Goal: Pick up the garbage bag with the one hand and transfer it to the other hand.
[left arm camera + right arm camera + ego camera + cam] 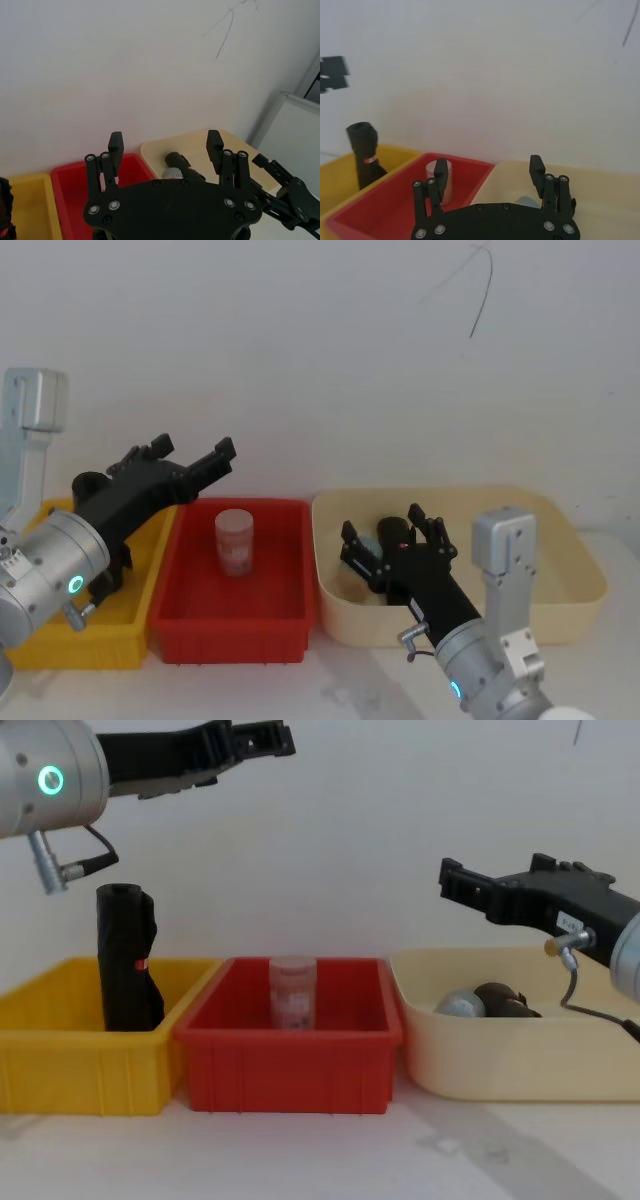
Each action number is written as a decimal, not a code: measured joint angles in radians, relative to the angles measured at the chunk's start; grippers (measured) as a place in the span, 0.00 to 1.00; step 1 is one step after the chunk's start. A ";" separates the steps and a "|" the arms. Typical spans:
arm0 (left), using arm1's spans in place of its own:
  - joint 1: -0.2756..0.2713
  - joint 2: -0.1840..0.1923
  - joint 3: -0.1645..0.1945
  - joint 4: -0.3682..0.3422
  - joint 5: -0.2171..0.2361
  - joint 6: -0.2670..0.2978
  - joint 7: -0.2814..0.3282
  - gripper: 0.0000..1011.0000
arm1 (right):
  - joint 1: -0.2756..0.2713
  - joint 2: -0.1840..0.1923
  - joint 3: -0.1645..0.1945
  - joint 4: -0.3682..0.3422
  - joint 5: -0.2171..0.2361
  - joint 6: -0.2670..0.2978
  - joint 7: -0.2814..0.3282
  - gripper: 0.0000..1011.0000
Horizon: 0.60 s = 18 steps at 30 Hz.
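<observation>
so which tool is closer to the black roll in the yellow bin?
Left. The left tool hangs open above the yellow bin, up and to the right of the black roll. The right tool, also open, is over the cream bin, two bins away.

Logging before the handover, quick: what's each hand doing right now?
Left hand: open, holding nothing, raised above the yellow bin.
Right hand: open, holding nothing, over the cream bin.

garbage bag (127, 960): shiny black film | red bin (290, 1060): smooth plastic
</observation>
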State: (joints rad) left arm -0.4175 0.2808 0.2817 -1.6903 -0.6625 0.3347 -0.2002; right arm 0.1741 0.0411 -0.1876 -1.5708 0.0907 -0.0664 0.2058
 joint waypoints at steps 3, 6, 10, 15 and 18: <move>0.007 0.004 0.001 -0.001 -0.003 0.004 -0.002 0.99 | -0.018 0.010 -0.010 -0.009 -0.006 -0.025 0.008 0.99; 0.014 0.009 0.003 -0.003 -0.007 0.008 -0.004 0.99 | -0.031 0.017 -0.018 -0.017 -0.011 -0.045 0.015 0.99; 0.018 0.011 0.003 -0.003 -0.009 0.010 -0.005 0.99 | -0.044 0.024 -0.026 -0.024 -0.016 -0.063 0.021 0.99; 0.022 0.014 0.004 -0.004 -0.011 0.013 -0.006 0.99 | -0.057 0.031 -0.034 -0.030 -0.020 -0.081 0.026 0.99; 0.024 0.016 0.004 -0.004 -0.012 0.014 -0.007 0.99 | -0.062 0.033 -0.037 -0.032 -0.022 -0.089 0.029 0.99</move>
State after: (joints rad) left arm -0.3934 0.2963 0.2862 -1.6946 -0.6741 0.3490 -0.2071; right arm 0.1119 0.0744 -0.2246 -1.6030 0.0688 -0.1550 0.2350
